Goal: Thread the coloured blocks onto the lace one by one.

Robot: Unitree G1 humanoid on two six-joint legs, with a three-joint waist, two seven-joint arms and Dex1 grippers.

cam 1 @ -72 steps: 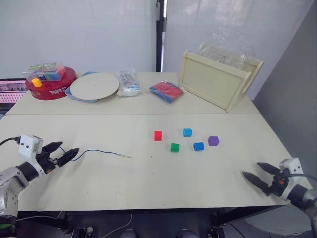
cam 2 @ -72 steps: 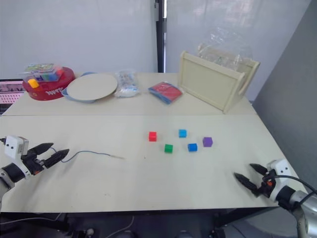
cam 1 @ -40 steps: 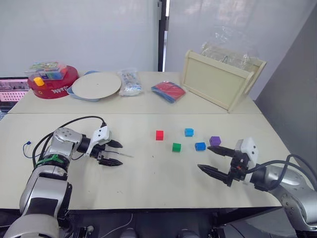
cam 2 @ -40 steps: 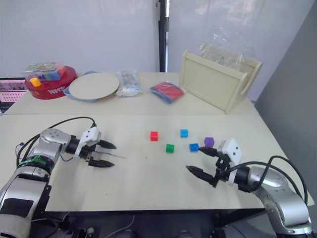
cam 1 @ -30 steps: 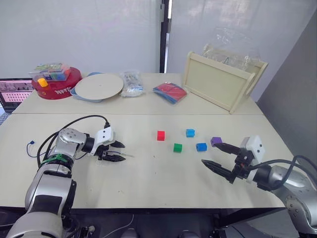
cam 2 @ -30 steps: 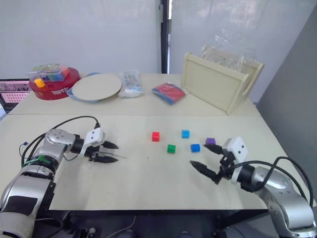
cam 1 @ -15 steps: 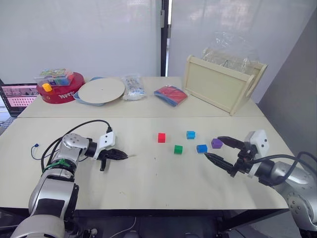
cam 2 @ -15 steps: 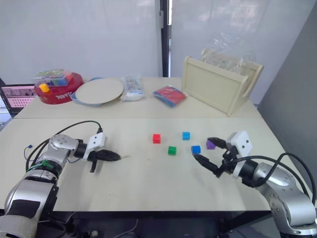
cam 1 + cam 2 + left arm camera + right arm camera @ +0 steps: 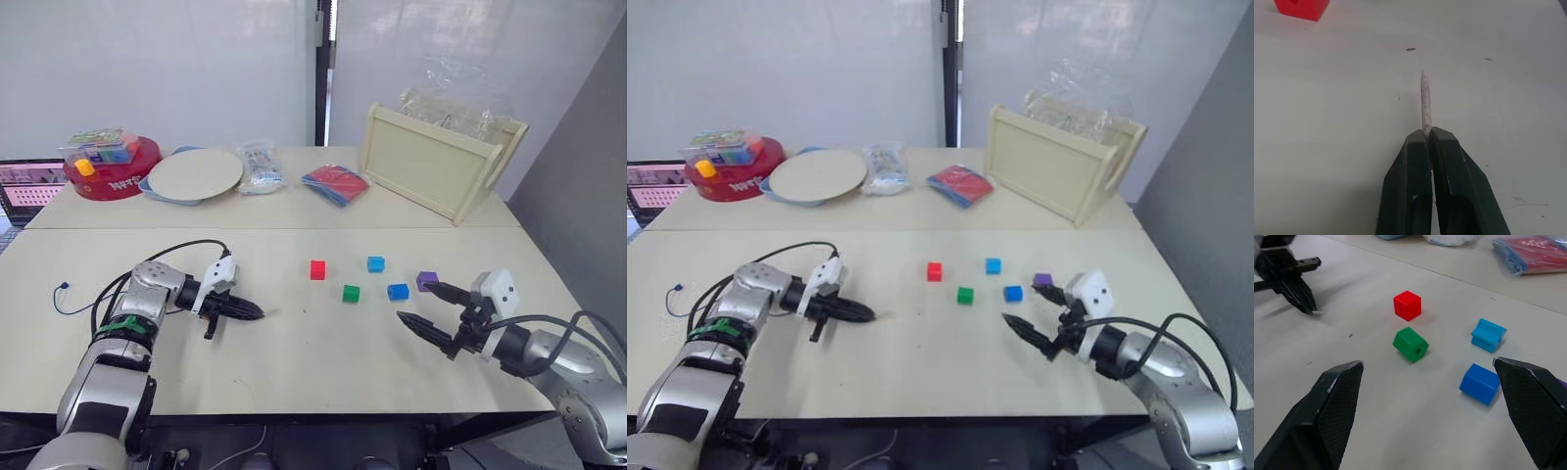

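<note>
your left gripper [image 9: 1426, 139] clamped on lace [image 9: 1425, 100] by pale tip, mid-table toward left edge. right gripper [image 9: 433, 306] fingers wide apart, near blue block [image 9: 397, 291] toward right edge. no block threaded yet; red block [image 9: 316, 269], green block [image 9: 351, 293] and rest loose.

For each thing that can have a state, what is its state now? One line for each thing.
Left gripper: shut on the lace tip.
Lace: on the table, nothing threaded on it.
Right gripper: open, empty, above the table.
Red block: loose on the table.
Green block: loose, hole facing sideways.
Two blue blocks: loose.
Purple block: loose, by the right gripper.
</note>
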